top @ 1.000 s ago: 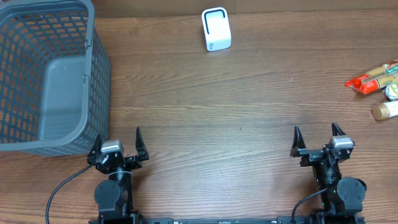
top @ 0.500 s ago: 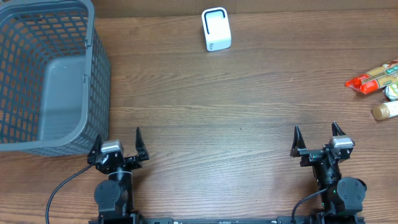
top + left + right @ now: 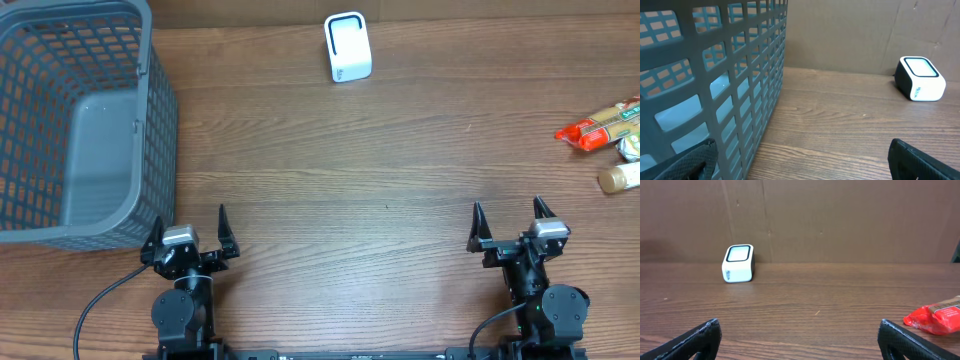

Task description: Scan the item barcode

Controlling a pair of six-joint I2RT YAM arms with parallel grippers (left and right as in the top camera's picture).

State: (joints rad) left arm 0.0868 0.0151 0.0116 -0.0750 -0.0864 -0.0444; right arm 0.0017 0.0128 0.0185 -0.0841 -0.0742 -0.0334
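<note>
Wood-grain brown worktop point(image 3: 350, 180) fills the overhead view. At the lower edge, the left pincer point(image 3: 188, 228) and right pincer point(image 3: 508, 218) gape wide, holding nothing. Grey basket point(image 3: 150, 120) sits upper left, red snack packet point(image 3: 598, 128) at the right edge, white scanner point(image 3: 348, 47) top centre, cardboard wall point(image 3: 840, 215) behind.

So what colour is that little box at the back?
The box is white with a dark-rimmed top; left wrist view shows it best.
</note>
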